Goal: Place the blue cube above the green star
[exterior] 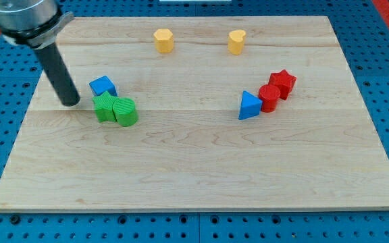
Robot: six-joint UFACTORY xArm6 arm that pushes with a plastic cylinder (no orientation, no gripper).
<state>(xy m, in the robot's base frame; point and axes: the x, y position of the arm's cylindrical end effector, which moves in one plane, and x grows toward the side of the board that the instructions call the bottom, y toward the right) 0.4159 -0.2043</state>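
Observation:
The blue cube point(102, 86) sits at the board's left, touching the upper edge of the green star point(104, 108). A green cylinder point(125, 111) touches the star on its right. My tip point(71, 103) rests on the board just left of the green star and below-left of the blue cube, a small gap from both.
A yellow hexagon block point(163, 40) and a yellow heart-like block point(236, 41) stand near the view's top. At the right, a blue triangle point(250, 106), a red cylinder point(269, 98) and a red star point(282, 84) form a touching diagonal row. The wooden board point(201, 169) lies on a blue pegboard.

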